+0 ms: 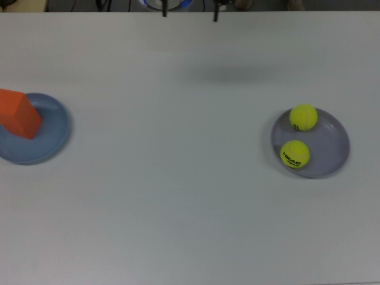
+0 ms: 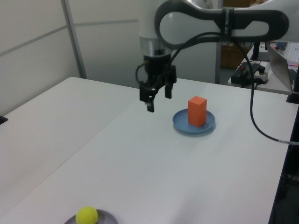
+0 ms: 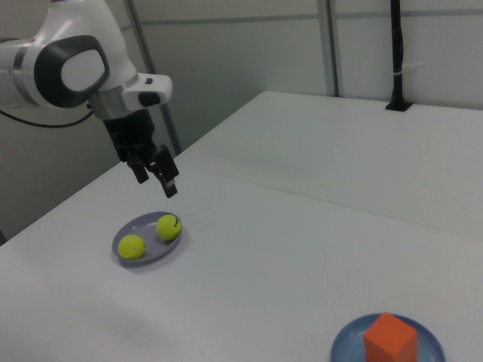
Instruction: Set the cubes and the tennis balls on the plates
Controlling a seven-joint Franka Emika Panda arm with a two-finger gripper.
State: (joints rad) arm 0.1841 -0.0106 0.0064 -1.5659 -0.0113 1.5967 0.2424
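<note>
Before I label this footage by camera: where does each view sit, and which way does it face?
Top view: overhead, looking straight down at the white table; only fingertips show.
Left view: beside the lavender plate, facing the stacked orange cubes on the light blue plate; arm and open gripper show.
Right view: opposite end, facing two yellow-green tennis balls.
All share both plates.
</note>
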